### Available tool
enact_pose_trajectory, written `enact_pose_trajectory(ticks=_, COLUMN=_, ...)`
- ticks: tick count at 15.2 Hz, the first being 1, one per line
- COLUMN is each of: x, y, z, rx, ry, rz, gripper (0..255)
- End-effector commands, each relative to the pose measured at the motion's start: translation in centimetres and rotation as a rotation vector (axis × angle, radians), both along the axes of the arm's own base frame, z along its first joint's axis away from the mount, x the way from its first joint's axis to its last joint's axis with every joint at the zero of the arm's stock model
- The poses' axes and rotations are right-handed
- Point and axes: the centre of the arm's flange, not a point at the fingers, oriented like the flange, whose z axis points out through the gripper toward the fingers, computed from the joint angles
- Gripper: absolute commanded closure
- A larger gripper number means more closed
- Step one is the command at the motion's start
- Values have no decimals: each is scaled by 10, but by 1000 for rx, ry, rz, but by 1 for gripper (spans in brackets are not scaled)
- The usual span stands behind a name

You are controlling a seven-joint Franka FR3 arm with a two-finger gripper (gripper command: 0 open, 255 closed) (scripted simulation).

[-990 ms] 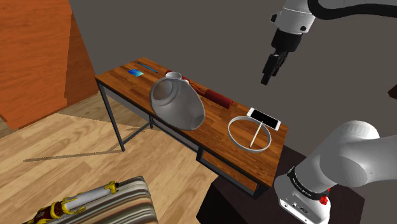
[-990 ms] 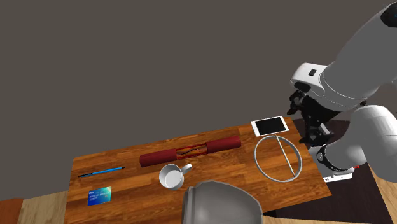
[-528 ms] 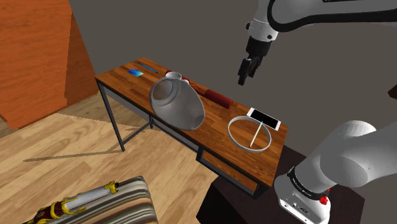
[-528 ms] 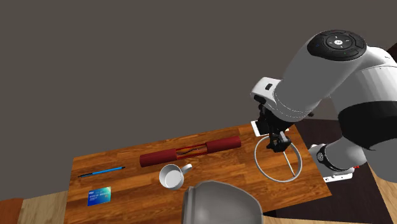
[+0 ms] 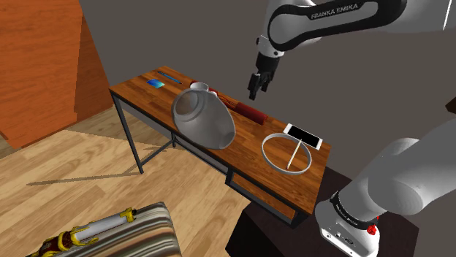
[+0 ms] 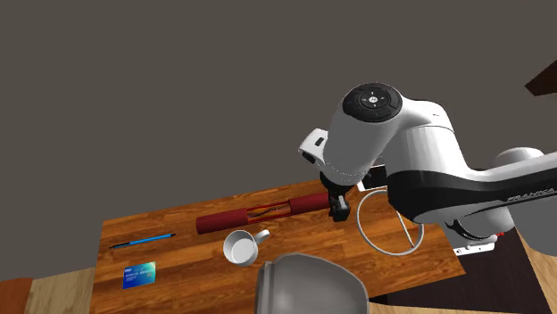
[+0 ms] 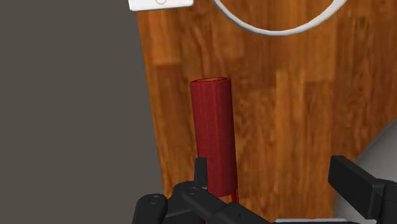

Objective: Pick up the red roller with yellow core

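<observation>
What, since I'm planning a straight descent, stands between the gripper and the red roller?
Nothing visible does. The open gripper hovers over one end of the red roller, apart from it; the mug stands aside.

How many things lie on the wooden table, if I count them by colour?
Red: 1, the roller
Blue: 2, the pen and the card
White or grey: 4, the mug, the ring, the phone, the large bowl
Total: 7
</observation>
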Motion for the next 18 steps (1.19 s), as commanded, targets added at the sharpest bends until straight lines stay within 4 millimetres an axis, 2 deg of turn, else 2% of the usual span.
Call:
enact_pose_trajectory(ticks=1, x=23, y=-1, z=-10, rx=1, ry=-5, rz=3, gripper=0)
enact_pose_trajectory(ticks=12, x=144, y=10, z=-85, rx=10, ry=-25, rz=23, gripper=0)
enact_pose_trajectory(ticks=18, x=148, y=10, z=-114, rx=11, ry=-26, rz=23, gripper=0)
